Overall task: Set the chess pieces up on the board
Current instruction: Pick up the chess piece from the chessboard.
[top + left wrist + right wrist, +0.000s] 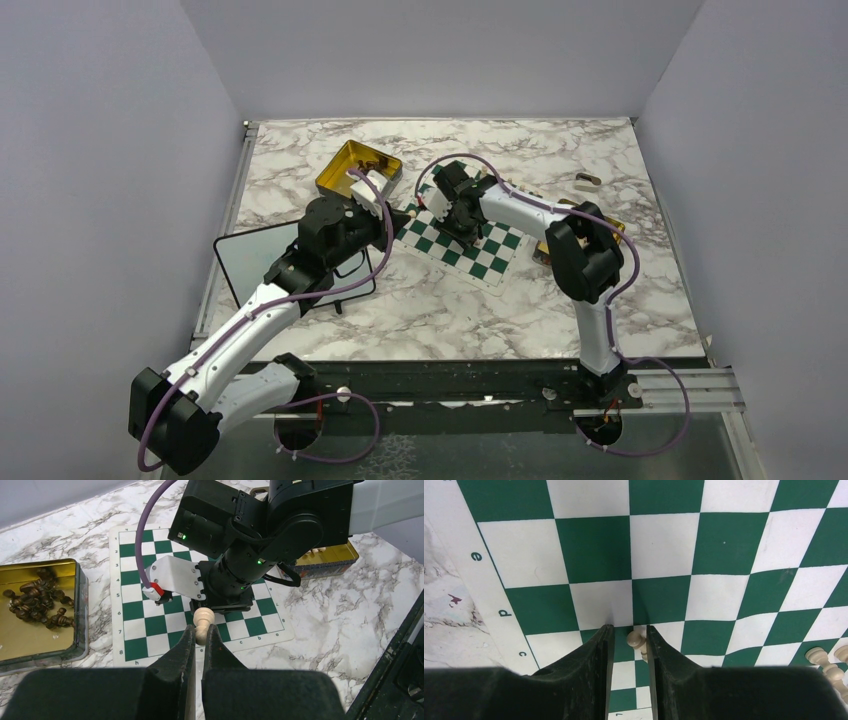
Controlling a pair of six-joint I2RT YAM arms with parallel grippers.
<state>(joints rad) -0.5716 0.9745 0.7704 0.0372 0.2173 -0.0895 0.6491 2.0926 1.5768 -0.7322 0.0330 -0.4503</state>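
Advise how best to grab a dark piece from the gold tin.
The dark pieces lie heaped on their sides in the tin. Its walls block side approaches, so likely come straight down and pinch an outlying piece across its narrow stem.

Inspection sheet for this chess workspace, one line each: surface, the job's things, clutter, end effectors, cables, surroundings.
Surface: marble-patterned table, no spill seen.
Job's things: green and white board lies flat; dark pieces heaped in a gold tin; several pale pieces stand at the board's edge.
Clutter: second tin, partly hidden behind the right arm; black-framed whiteboard by the left arm.
End effectors: left end effector shut on a pale pawn; right end effector low over the board, astride a pale piece, grip unclear.
Cables: purple cable loops along each arm.
Surroundings: plain grey walls.
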